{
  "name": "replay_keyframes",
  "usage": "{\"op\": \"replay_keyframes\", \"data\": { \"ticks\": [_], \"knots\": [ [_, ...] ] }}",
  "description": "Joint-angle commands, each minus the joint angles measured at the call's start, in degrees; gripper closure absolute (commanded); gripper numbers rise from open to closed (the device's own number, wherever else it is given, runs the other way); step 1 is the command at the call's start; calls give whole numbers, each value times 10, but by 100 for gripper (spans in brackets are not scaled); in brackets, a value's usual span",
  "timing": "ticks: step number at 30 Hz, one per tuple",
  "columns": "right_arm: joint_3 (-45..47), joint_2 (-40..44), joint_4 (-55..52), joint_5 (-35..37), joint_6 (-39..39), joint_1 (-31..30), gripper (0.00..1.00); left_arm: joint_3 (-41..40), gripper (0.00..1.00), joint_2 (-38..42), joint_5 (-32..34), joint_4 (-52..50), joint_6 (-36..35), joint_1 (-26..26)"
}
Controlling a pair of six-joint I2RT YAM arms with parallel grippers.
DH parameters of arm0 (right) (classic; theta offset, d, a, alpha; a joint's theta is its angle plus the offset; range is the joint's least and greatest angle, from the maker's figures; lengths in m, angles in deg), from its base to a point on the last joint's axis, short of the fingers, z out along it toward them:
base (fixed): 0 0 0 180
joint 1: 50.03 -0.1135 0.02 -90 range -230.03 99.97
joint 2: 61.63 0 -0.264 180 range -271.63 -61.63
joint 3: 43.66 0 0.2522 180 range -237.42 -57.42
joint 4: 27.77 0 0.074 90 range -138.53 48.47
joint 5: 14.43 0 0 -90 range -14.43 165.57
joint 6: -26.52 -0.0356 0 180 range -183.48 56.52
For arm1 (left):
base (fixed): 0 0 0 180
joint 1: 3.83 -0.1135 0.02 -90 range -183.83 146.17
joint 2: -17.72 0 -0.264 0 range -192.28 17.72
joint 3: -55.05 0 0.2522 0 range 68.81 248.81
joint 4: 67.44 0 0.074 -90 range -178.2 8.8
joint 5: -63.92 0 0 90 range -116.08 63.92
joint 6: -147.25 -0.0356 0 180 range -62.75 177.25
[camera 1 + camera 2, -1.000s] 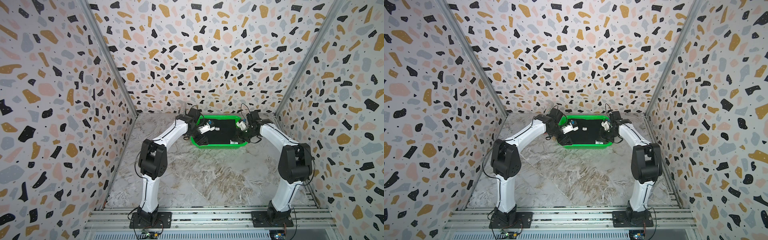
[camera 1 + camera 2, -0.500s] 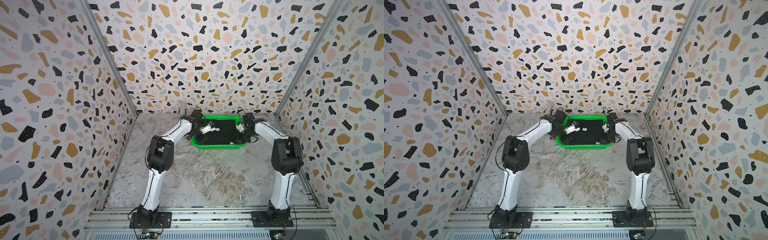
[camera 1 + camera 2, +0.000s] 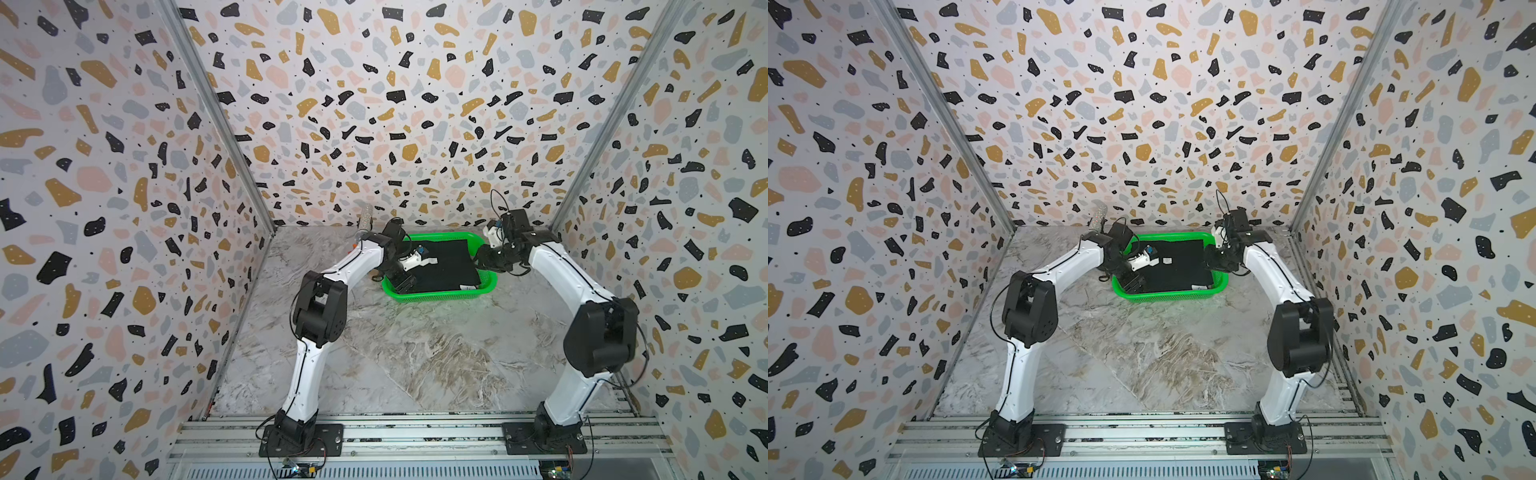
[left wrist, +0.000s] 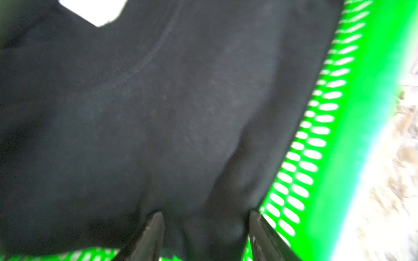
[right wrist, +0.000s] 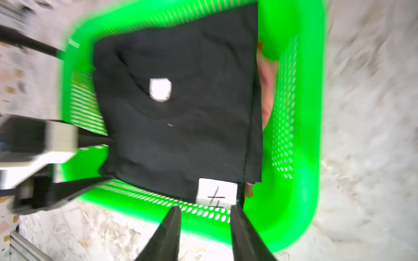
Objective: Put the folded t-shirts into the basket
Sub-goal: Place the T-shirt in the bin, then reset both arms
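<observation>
Right arm pulled back and the right claw [image 5: 205, 207] came apart over the basket [image 3: 440, 296] rim. The left claw [image 4: 205, 213] sat spread at the black shirt [image 3: 444, 264] corner. That shirt lay in the basket over the pink shirt [image 5: 267, 90], none on the tabletop [image 3: 415, 353], so basically done I'd guess.

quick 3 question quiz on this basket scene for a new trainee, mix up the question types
1. True or false: the black t-shirt lies inside the green basket.
2. In the right wrist view, which colour of cloth peeks out from under the black t-shirt's edge? A blue, B pink, C yellow.
3. Fill in: the right gripper has its jaws ____, with nothing between them.

Key: 1 true; 2 B, the pink t-shirt; 3 open.
</observation>
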Motion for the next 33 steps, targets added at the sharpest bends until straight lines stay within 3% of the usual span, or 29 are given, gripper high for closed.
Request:
{"op": "replay_keyframes", "data": {
  "ticks": [1,2,3,7,8,12,17,19,21,25,29,33],
  "knots": [
    [46,84,66,20,10,2,35,-14,33,135,-41,2,20,2],
    [71,108,91,36,15,1,5,-29,30,166,-49,17,23,2],
    [98,141,117,60,18,1,1,-56,28,206,-58,35,24,2],
    [231,264,264,153,63,1,0,-126,14,324,-99,54,48,-6],
    [270,294,299,179,82,2,0,-139,2,346,-110,48,55,-11],
    [405,385,393,280,156,2,0,-241,0,435,-112,50,64,-50],
    [560,435,462,370,203,2,0,-410,0,526,31,150,108,-179],
    [605,437,489,391,199,2,0,-488,0,548,106,229,148,-222],
    [651,427,536,391,201,2,0,-560,0,560,141,295,162,-249],
    [724,370,687,380,184,3,0,-696,0,556,178,483,177,-251],
    [750,280,839,347,197,5,0,-763,0,524,184,654,189,-257],
    [740,223,899,319,247,12,0,-759,0,524,209,647,204,-262]
  ]
}}
